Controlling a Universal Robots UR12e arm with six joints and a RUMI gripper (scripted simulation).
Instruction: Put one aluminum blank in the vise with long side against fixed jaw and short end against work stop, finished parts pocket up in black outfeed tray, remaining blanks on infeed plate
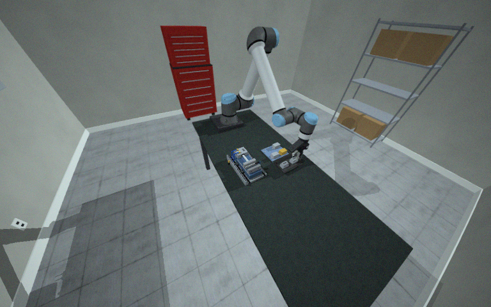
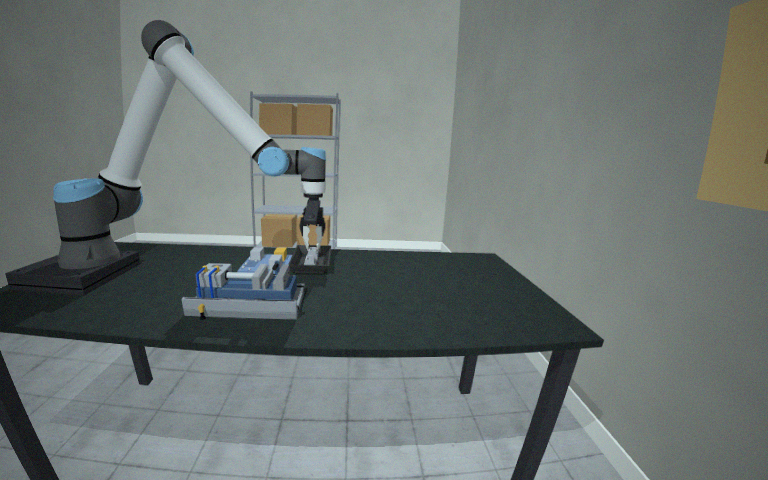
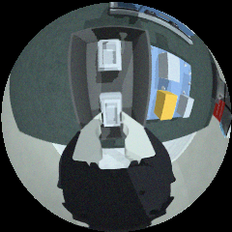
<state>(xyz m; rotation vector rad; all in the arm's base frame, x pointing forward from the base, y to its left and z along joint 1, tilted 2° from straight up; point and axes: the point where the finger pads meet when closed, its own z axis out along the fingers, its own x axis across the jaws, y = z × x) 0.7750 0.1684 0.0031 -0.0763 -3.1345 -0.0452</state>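
Note:
My gripper (image 3: 111, 112) is shut on a finished part (image 3: 111, 110), a pale block with a pocket in its top, held low inside the black outfeed tray (image 3: 108, 72); whether it touches the tray floor I cannot tell. A second finished part (image 3: 108, 53) lies flat at the tray's far end, pocket up. In the top view the gripper (image 1: 295, 158) stands over the tray (image 1: 289, 164). The infeed plate (image 3: 171, 84) beside the tray holds a yellow brass blank (image 3: 165, 104) and two gray blanks (image 3: 168, 66). The vise (image 1: 242, 168) stands left of the plate; what lies between its jaws is too small to tell.
The arm's base (image 1: 227, 121) is bolted to the table's far end. A red tool cabinet (image 1: 189, 70) stands behind the table and a metal shelf (image 1: 394, 79) with cardboard boxes stands to the right.

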